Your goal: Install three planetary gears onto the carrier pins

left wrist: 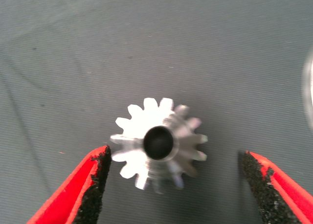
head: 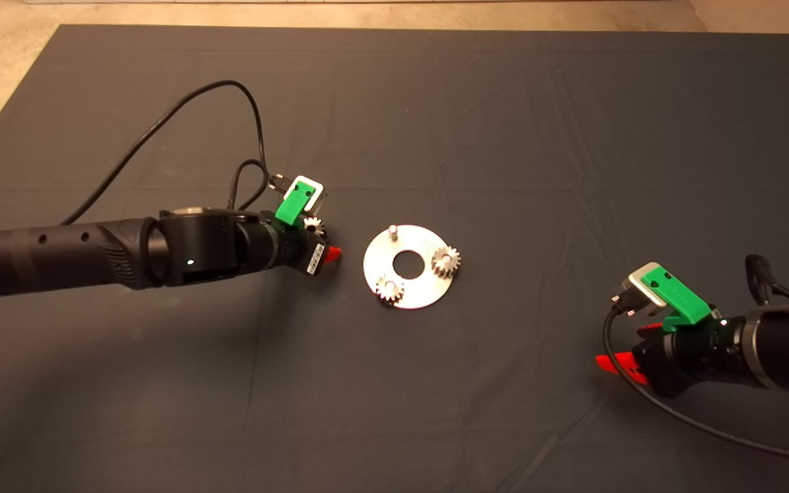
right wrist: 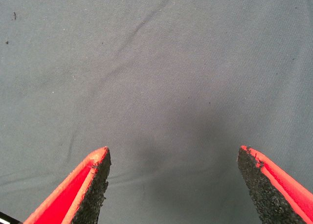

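Observation:
A shiny round carrier disc (head: 419, 291) lies mid-mat. Two planetary gears (head: 446, 261) (head: 390, 290) sit on its carrier pins, and the third pin (head: 391, 231) stands bare at the disc's far edge. Left of the disc, a loose gear (head: 311, 224) (left wrist: 159, 143) lies flat on the mat. My left gripper (head: 320, 239) (left wrist: 174, 153) is open around it, with one pad (left wrist: 98, 170) at the gear's teeth and the other well clear. Over bare mat at the lower right, my right gripper (head: 629, 346) (right wrist: 173, 150) is open and holds nothing.
A black cable (head: 182, 109) loops over the mat behind the left arm. Another cable (head: 696, 421) trails from the right wrist toward the lower right edge. The disc's bright rim (left wrist: 309, 87) shows at the edge of the left wrist view. Pale floor borders the mat's far side.

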Robot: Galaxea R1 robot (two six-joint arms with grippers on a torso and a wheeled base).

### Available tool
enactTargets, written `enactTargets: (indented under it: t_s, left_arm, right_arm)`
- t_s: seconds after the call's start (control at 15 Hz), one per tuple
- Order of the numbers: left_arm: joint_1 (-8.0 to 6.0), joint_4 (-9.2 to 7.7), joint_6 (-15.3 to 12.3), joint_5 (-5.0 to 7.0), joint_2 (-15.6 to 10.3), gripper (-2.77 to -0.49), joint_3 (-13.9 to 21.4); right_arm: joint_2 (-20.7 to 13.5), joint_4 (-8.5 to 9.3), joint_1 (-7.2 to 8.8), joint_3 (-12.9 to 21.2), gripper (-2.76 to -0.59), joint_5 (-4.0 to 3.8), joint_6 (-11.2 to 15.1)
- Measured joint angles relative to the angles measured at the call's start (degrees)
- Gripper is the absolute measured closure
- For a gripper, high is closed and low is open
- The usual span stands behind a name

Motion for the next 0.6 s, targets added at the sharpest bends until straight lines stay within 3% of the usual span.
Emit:
enactTargets:
  t_s: [0.2, 0.6]
  left_arm:
    - [-0.02, 0.0, 0.37, -0.06, 0.05, -1.84, -0.2]
    - [-0.02, 0.0, 0.46, -0.06, 0.05, -1.53, -0.2]
  right_arm:
    - [-0.02, 0.0, -0.02, 0.0, -1.92, -0.02, 0.0]
    - [-0.02, 0.0, -0.04, 0.0, -1.92, 0.0, 0.0]
